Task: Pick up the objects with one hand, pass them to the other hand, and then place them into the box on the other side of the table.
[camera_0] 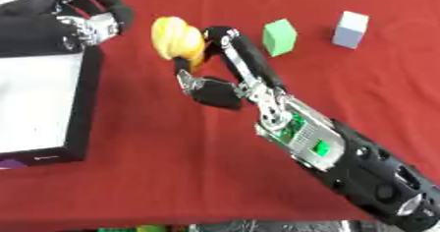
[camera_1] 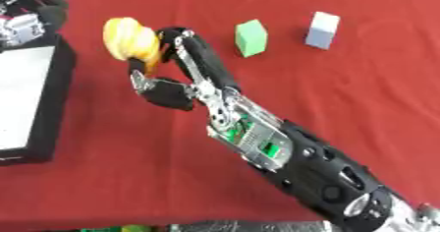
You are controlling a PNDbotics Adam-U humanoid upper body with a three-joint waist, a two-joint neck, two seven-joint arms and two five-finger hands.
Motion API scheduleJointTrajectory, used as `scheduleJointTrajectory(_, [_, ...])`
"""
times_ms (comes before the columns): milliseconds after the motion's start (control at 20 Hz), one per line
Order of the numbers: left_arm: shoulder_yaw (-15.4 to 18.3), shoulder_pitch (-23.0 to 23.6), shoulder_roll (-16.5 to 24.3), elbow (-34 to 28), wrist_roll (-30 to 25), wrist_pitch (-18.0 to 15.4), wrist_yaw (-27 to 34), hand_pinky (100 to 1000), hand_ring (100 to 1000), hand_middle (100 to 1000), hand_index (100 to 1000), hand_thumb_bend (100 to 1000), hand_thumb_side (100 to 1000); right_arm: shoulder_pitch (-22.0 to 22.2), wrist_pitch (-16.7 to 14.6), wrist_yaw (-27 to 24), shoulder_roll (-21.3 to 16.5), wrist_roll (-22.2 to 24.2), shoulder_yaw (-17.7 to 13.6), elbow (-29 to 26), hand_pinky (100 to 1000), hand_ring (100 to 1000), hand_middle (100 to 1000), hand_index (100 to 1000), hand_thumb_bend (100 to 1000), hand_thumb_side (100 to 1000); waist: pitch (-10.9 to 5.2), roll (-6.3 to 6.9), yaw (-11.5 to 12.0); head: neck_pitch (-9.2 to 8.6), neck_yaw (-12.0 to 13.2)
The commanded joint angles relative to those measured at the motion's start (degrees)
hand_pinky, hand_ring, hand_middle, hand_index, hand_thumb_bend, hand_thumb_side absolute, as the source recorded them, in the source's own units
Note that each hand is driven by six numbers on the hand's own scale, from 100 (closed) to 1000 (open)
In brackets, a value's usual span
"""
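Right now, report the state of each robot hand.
Right robot hand: shut on the yellow rounded fruit-like object, held above the red tablecloth.
Left robot hand: at the upper left by the black-walled box; cannot tell.

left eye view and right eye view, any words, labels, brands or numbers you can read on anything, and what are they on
None: no text can be read in either view.
green block: plain faces, no marking.
pale block: plain faces, no marking.
yellow object held in the right hand: no label.
box: white inside, black walls, a small white print on the front wall, not legible.
Right forearm: green parts show through an opening, nothing legible.
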Motion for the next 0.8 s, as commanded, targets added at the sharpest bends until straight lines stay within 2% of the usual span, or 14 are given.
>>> scheduleJointTrajectory(50, [-0.32, -1.33, 0.66, 0.76, -2.08, 1.33, -1.08, 864, 844, 782, 842, 284, 793, -1.3, -0.39, 1.13, 0.12, 0.69, 0.11, -0.49, 754, 611, 618, 654, 100, 377, -1.36, 0.18, -0.04, 0.08, 0.23])
scheduleJointTrajectory(300, [-1.07, -2.05, -0.36, 2.8, -3.93, 2.26, -1.81, 871, 815, 780, 841, 340, 810, -1.67, -1.03, 3.45, 0.55, 1.92, 0.85, 0.04, 756, 613, 618, 652, 100, 360, -1.24, 0.28, 0.0, 0.2, 0.34])
scheduleJointTrajectory(800, [-1.92, -2.34, -1.05, 4.71, -5.71, 3.57, -3.58, 938, 851, 800, 882, 442, 789, -2.13, -2.17, 5.29, 1.29, 2.73, 1.48, 0.59, 756, 612, 616, 650, 100, 346, -1.17, 0.48, 0.0, 0.19, 0.76])
